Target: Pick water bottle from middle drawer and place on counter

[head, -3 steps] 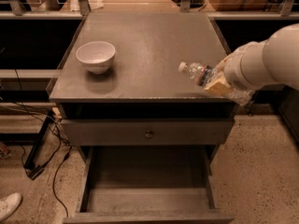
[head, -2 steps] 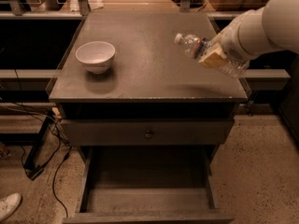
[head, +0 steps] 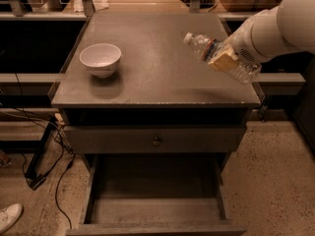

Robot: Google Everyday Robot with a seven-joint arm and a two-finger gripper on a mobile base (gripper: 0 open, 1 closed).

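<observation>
The end effector (head: 224, 60), gripping the bottle (head: 199, 44), is hovering over the right edge of the tabletop (head: 162, 75). A bowl (head: 101, 59) is occupying the left side, leaving the middle open. The pulled-out drawer (head: 155, 211) is jutting forward below.

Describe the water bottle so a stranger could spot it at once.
Find the grey counter atop the drawer cabinet and look to its right edge, where the white arm reaches in. The gripper there holds the water bottle tilted above the surface. It is clear crinkled plastic with a white cap, unlike the white bowl sitting on the counter's left.
</observation>
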